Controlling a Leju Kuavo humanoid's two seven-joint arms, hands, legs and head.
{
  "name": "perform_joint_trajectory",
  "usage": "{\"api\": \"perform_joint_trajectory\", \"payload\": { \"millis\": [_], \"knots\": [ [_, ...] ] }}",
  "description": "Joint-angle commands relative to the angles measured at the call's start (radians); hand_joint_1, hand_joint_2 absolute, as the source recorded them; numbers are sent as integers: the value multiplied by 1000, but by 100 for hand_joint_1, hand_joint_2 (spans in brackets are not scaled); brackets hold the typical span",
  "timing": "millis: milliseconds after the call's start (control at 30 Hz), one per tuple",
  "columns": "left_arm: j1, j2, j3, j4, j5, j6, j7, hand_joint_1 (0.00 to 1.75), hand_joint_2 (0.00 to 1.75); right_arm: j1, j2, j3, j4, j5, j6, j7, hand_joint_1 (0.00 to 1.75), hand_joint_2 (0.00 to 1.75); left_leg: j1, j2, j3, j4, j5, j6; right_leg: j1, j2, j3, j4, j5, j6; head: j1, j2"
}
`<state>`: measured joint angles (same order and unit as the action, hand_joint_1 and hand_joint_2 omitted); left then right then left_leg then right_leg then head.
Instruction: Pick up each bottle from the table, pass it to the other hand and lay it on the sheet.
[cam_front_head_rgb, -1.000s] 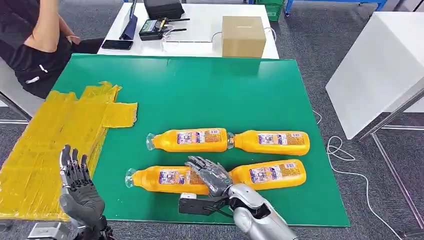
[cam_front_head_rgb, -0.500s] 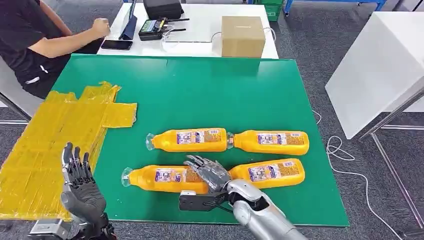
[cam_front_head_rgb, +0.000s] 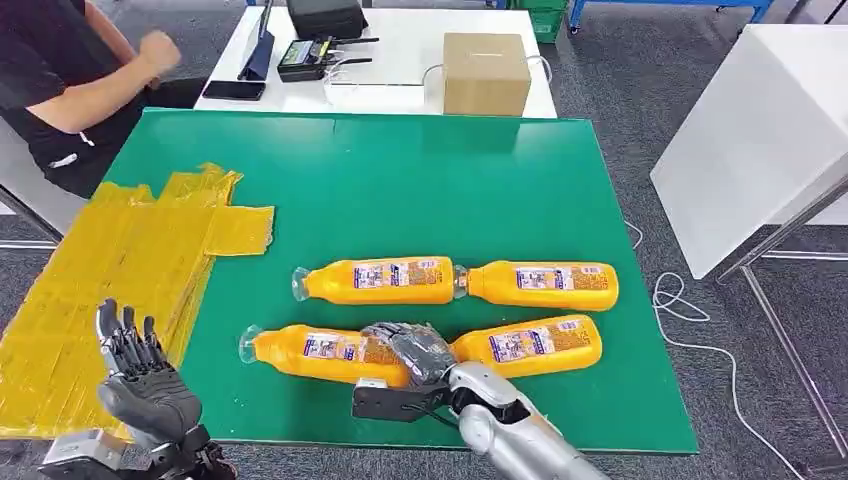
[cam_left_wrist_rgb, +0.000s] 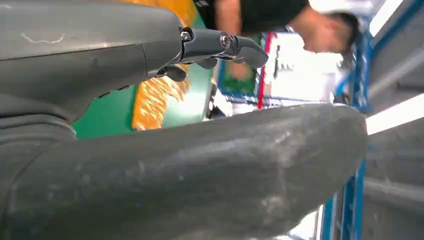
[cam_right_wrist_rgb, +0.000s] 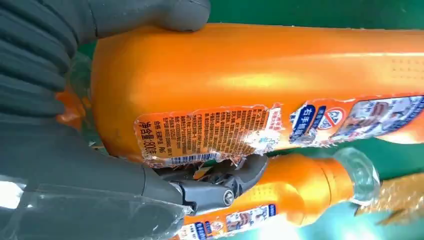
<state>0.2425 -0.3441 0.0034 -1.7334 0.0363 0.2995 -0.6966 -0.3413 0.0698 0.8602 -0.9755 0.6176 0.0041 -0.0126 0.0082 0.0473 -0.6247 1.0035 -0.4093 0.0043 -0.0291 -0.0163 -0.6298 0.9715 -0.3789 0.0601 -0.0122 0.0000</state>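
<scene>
A grey-carpeted room holds a green-topped table with a white desk behind it, where a person in a dark shirt sits at the left end and a brown cardboard box stands toward the right end; four orange plastic bottles with clear caps and printed labels lie on their sides on the green surface in two rows. The robot's right hand is wrapped around the near-left orange bottle at its wide base, thumb on one side and dark fingers curled under the torn label; the bottle rests on the table, slightly tilted in line. Just to the right of that hand lies the near-right orange bottle; beyond the hand lie the far-left orange bottle and the far-right orange bottle, end to end. The left hand is raised palm-up with fingers spread, holding nothing, over the near edge of the crinkled yellow plastic sheet that spreads out beyond it.
</scene>
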Motion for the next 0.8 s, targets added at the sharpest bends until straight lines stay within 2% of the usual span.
{"api": "perform_joint_trajectory", "payload": {
  "millis": [33, 67, 167, 233, 367, 400, 433, 500, 533, 567, 633, 767, 800],
  "knots": [
    [31, -5, 77, -79, 154, 138, -2, 0, 0, 127, 15, -95, -122, -25, -66, -9, 175, 175, 2, -3, 4, 1, -3, -1, 1, 1, 4, 0, -2, -4, 0, 0],
    [44, -5, 88, -99, 198, 154, -2, 0, 175, 137, 20, -106, -153, -29, -74, -11, 175, 175, 1, -3, 4, 0, -3, -1, 1, 0, 3, 0, -2, -3, 0, 0],
    [78, -5, 107, -119, 296, 183, -2, 0, 175, 202, 54, -176, -269, -45, -111, -52, 175, 175, 1, -4, 3, 0, -3, -1, 1, 0, 3, 0, -3, -4, 0, 0],
    [95, -5, 107, -97, 343, 120, 33, 0, 175, 237, 63, -213, -359, -56, -159, -115, 175, 175, 1, -2, 2, 0, -3, -1, 1, 1, 1, 1, -2, -3, 0, 0],
    [88, -5, 103, -80, 345, 114, 37, 0, 175, 245, 57, -220, -392, -59, -156, -115, 175, 175, 1, -5, 3, 1, -4, -1, 1, 0, 3, 1, -4, -3, 0, 0],
    [85, -5, 101, -64, 357, 35, 109, 0, 175, 252, 64, -231, -406, -80, -177, -170, 175, 175, 2, -6, 6, 2, -6, -1, 2, 0, 6, 1, -6, -4, 0, 0],
    [82, -5, 99, -52, 369, -2, 146, 0, 175, 254, 65, -234, -414, -86, -183, -186, 175, 175, 0, -4, 1, 0, -2, -1, 0, 0, 2, 0, -3, -2, 0, 0],
    [85, -5, 112, 15, 493, -227, 303, 0, 175, 246, 69, -230, -425, -106, -194, -231, 175, 175, 1, -5, 2, 0, -3, -1, 0, -1, 3, 0, -4, -3, 0, 0],
    [88, -5, 111, 43, 535, -305, 356, 0, 175, 236, 70, -224, -419, -112, -195, -245, 175, 175, 0, -4, 1, -1, -2, 0, -1, -1, 1, 0, -3, -2, 0, 0],
    [93, -5, 125, 70, 562, -366, 392, 0, 175, 225, 73, -218, -407, -115, -199, -254, 175, 175, 2, -6, 7, 0, -5, -1, 0, 0, 7, 0, -5, -5, 0, 0],
    [94, 8, 126, 139, 602, -550, 462, 0, 175, 194, 70, -196, -373, -130, -188, -270, 175, 175, 1, -2, 6, -2, -4, -1, -1, 3, 6, -1, -3, -4, 0, 0],
    [87, 2, 135, 161, 599, -583, 465, 0, 175, 186, 73, -191, -356, -135, -186, -276, 175, 175, 0, -2, 2, -2, -2, 0, -1, 1, 2, -1, -2, -2, 0, 0],
    [87, 16, 118, 165, 612, -637, 486, 0, 175, 182, 69, -182, -349, -134, -180, -281, 175, 175, 0, -3, 4, -2, -3, 0, -1, 1, 4, -1, -3, -3, 0, 0]
  ]
}}
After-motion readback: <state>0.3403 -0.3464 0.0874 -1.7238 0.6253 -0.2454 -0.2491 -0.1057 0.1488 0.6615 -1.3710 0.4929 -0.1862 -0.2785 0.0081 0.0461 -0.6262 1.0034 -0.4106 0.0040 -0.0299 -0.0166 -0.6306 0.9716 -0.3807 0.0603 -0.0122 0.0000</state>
